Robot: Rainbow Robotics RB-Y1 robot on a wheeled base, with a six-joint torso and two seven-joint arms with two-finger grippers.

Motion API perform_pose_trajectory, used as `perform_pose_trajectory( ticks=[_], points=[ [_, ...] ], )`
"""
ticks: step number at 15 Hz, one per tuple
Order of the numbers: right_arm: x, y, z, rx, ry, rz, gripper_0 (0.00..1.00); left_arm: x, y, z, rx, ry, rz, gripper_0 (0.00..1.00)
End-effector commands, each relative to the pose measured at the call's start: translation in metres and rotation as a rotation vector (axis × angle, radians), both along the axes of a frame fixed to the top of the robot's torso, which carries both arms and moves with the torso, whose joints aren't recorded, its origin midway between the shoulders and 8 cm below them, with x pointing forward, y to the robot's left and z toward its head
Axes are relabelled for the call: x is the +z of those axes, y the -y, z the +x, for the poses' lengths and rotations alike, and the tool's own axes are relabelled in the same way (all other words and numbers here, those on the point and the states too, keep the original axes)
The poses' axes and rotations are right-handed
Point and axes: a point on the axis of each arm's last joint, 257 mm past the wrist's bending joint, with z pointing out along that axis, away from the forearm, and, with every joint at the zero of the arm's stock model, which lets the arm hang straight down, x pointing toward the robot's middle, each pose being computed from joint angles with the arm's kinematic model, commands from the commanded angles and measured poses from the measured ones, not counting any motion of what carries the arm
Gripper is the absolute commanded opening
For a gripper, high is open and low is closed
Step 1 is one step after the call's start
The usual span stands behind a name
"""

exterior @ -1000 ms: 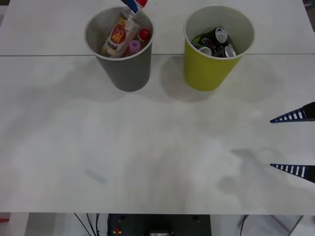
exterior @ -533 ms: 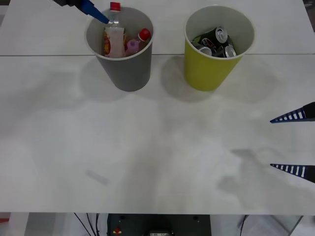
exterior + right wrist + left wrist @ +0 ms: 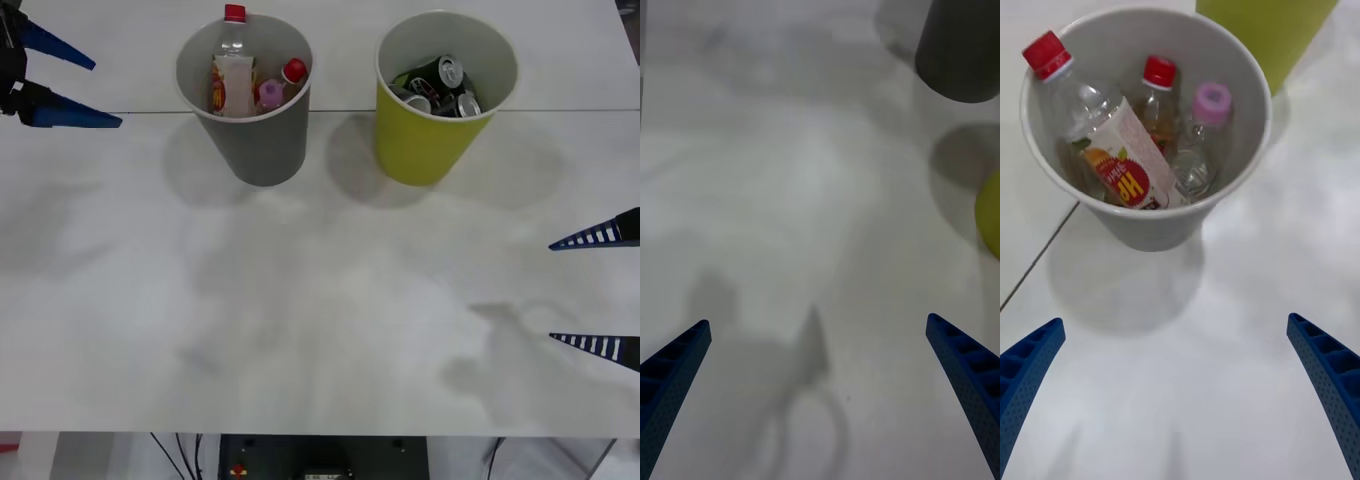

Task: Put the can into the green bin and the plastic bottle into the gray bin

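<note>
The table (image 3: 320,300) spreads pale across the front view, bare in its lower half, with both bins standing upright near the top so I can drop things in from above.

The gray bin (image 3: 243,95) sits at the upper left of centre and the green bin (image 3: 444,95) at the upper right, apart from each other. The green bin carries several cans (image 3: 440,85) piled loosely inside. I judge that half of the job done.

In the gray bin the bottle (image 3: 232,72) stands leaning against the wall, its red cap poking above the rim because it is taller than the bin is deep. Beside it sit a smaller red-capped bottle (image 3: 290,72) and a pink-capped bottle (image 3: 271,93), lower down. From my left wrist the bottle (image 3: 1105,142) shows its label facing up, resting inside, so I judge this half done too.

My left gripper (image 3: 55,82) hangs at the far upper left of the front view, well clear of the gray bin, fingers spread wide and holding nothing. My right gripper (image 3: 600,290) waits at the right edge over bare table, fingers also spread and empty.
</note>
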Motion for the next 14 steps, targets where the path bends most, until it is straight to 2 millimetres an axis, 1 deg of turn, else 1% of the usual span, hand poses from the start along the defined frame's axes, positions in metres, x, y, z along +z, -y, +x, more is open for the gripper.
perform_pose_trajectory(
  ticks=[1, 4, 8, 12, 14],
  points=[
    [0.0, 0.0, 0.0, 0.0, 0.0, 0.0, 1.0, -0.032, -0.025, -0.028, -0.06, 0.052, 0.036, 1.0],
    [0.0, 0.0, 0.0, 0.0, 0.0, 0.0, 1.0, -0.063, -0.043, -0.06, -0.138, 0.09, 0.119, 1.0],
    [0.0, 0.0, 0.0, 0.0, 0.0, 0.0, 1.0, -0.095, -0.056, -0.099, -0.24, 0.1, 0.155, 1.0],
    [0.0, 0.0, 0.0, 0.0, 0.0, 0.0, 1.0, -0.12, -0.058, -0.128, -0.308, 0.119, 0.175, 1.0],
    [0.0, 0.0, 0.0, 0.0, 0.0, 0.0, 1.0, -0.13, -0.056, -0.138, -0.336, 0.131, 0.176, 1.0]
  ],
)
